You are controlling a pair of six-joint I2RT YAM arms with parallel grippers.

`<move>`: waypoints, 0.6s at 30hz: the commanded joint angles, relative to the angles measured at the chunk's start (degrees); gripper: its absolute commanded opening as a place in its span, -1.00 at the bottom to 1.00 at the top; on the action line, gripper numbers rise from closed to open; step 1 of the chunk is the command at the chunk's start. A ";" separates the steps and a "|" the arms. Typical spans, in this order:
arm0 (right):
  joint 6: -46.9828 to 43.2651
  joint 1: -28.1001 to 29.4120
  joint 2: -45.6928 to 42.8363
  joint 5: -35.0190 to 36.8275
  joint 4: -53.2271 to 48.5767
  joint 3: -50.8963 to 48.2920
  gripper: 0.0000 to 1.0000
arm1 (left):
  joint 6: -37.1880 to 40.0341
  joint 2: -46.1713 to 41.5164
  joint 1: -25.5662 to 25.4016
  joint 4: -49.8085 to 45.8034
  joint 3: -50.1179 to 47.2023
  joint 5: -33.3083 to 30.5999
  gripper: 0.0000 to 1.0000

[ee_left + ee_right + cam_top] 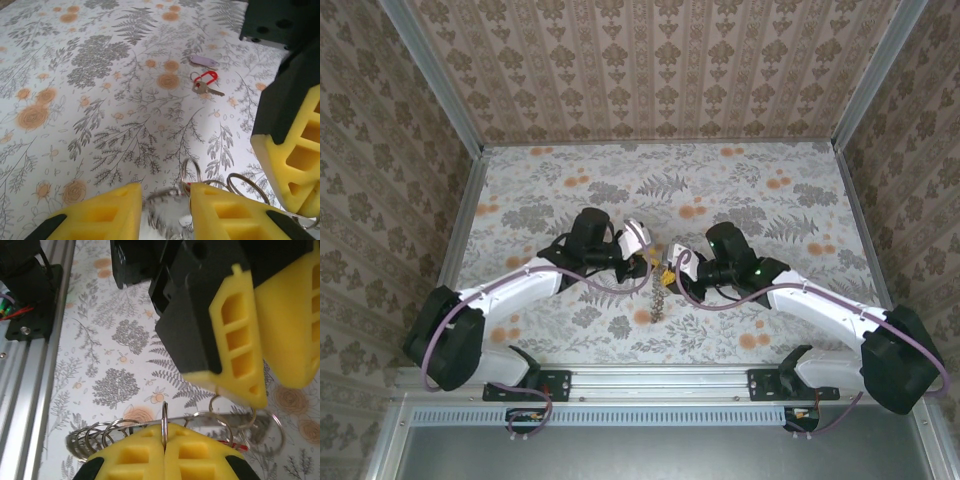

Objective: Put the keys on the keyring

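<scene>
On the left, the left gripper (166, 202) hung well above the floral table (75, 125), its yellow fingers (107, 212) a little apart. A blurred bunch of metal rings sat in the gap between them. I could not tell whether the fingers were pinching the bunch or just flanking it.

Past that gripper, well apart from it, a small key (205, 89) with a red tag lay flat on the table. A pale lilac tag (202, 61) lay just beside it.

In the middle, between the two arms, was the keyring (658, 300), a string of linked wire rings. It reached from the fingertips through the air above the table toward the near edge.

On the right, the right gripper (164, 439) had its pads pressed together on one thin ring of the keyring. That ring stood upright and edge-on between them, and more rings fanned out to either side. The left gripper's fingers hovered just above those rings.
</scene>
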 commanded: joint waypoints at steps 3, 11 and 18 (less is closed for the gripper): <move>-2.12 0.38 -1.29 1.02 1.69 -0.91 -1.00 | -8.64 -5.72 4.96 13.51 -6.88 -2.64 -0.36; -1.94 0.38 0.26 1.04 2.85 -0.06 -1.00 | -2.60 -14.52 7.60 9.03 -11.20 7.56 -0.28; -2.72 0.38 1.89 0.58 2.71 1.81 -1.00 | 1.36 -10.70 5.98 5.38 -7.95 15.11 -0.27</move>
